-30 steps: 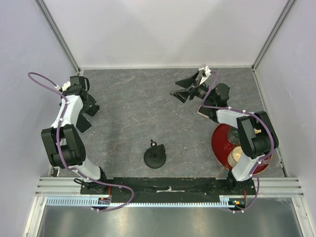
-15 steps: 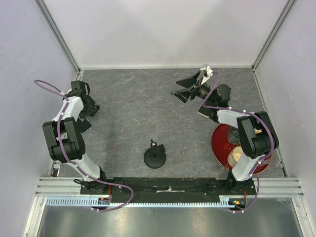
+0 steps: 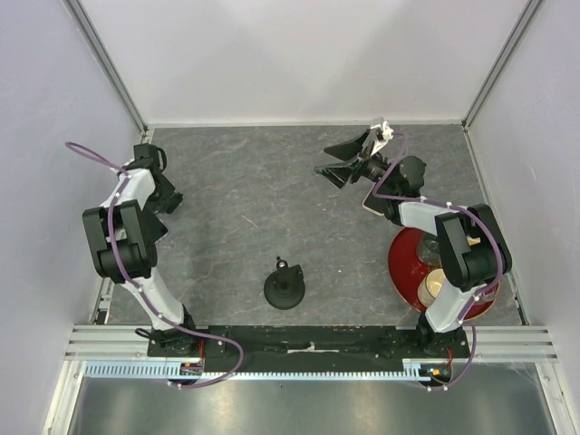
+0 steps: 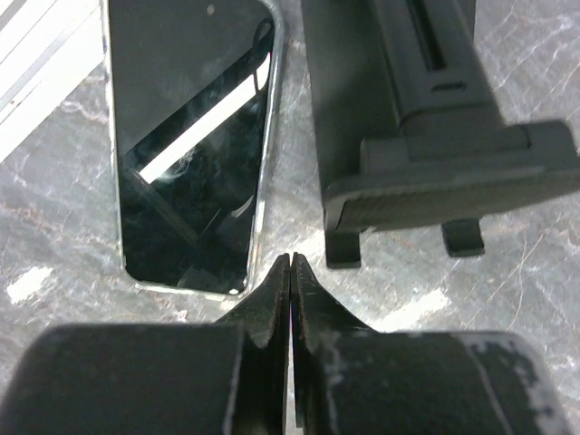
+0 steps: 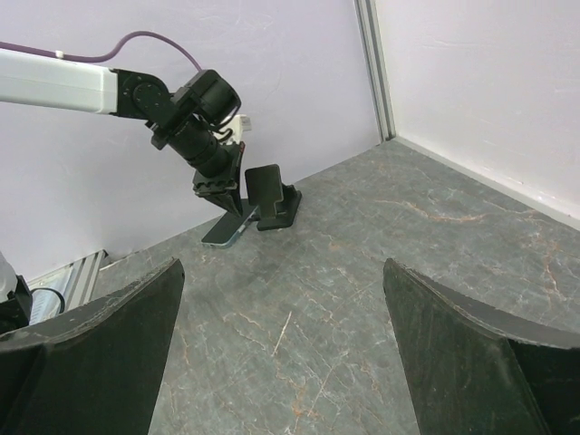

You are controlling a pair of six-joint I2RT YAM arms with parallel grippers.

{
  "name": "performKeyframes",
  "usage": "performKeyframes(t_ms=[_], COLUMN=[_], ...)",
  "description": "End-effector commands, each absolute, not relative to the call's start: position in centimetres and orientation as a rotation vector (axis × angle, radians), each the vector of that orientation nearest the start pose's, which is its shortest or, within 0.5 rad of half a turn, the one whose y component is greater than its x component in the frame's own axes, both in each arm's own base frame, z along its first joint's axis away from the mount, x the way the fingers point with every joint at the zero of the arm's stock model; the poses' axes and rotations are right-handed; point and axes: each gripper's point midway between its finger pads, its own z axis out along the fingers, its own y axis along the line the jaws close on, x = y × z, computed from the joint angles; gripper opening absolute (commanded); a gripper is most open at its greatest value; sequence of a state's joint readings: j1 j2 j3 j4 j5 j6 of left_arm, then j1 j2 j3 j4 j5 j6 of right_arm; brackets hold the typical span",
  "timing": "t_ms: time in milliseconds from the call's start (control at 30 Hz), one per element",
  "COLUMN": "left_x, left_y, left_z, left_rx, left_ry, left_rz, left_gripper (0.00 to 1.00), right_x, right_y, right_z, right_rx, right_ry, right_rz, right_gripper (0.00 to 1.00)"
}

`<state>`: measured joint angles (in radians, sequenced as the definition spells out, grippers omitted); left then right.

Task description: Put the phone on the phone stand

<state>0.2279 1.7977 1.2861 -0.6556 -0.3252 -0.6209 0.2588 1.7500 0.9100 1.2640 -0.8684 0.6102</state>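
The phone [image 4: 190, 145] lies flat on the table with its glossy black screen up and a pale rim; across the table it shows as phone [image 5: 227, 231]. Just right of it stands the black phone stand [image 4: 426, 136], also seen as phone stand [image 5: 272, 199] and phone stand [image 3: 169, 196]. My left gripper [image 4: 292, 265] is shut with nothing between its fingers. Its tips hover over bare table between the phone's near corner and the stand's foot. My right gripper [image 5: 281, 265] is open and empty at the back right, as right gripper [image 3: 341, 160] from above.
A red plate [image 3: 401, 263] holding bowls sits under the right arm. A black round object with a small knob [image 3: 285, 288] stands near the front middle. A pale flat corner [image 3: 369, 202] shows beneath the right arm. Walls close in on three sides.
The left gripper has gone from open to shut with nothing in it, and the left arm has come down closer to the table. The right arm has not moved.
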Motion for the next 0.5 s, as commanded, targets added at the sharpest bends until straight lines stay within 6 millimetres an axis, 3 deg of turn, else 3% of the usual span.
performKeyframes(t_ms=[0, 67, 133, 300, 467], left_x=[39.7, 41.2, 42.0, 45.1, 46.4], left_y=[13.0, 12.7, 12.4, 11.8, 10.1], left_z=[6.1, 6.3, 5.2, 6.1, 6.3], left_rx=[-1.233, -1.228, -1.247, -1.241, -1.204], left_ry=[2.323, 2.323, 2.344, 2.288, 2.303], left_rz=[0.326, 0.276, 0.251, 0.121, -0.024], left_gripper=[0.03, 0.03, 0.03, 0.05, 0.13], right_x=[38.6, 38.6, 38.6, 38.8, 38.7], right_y=[25.7, 25.7, 25.6, 25.7, 25.7], right_z=[27.4, 27.4, 27.4, 27.3, 27.3], right_rx=[-0.638, -0.638, -0.636, -0.633, -0.638], right_ry=[1.221, 1.222, 1.222, 1.224, 1.221], right_rz=[1.229, 1.228, 1.225, 1.226, 1.229], right_gripper=[0.97, 0.97, 0.97, 0.97, 0.97])
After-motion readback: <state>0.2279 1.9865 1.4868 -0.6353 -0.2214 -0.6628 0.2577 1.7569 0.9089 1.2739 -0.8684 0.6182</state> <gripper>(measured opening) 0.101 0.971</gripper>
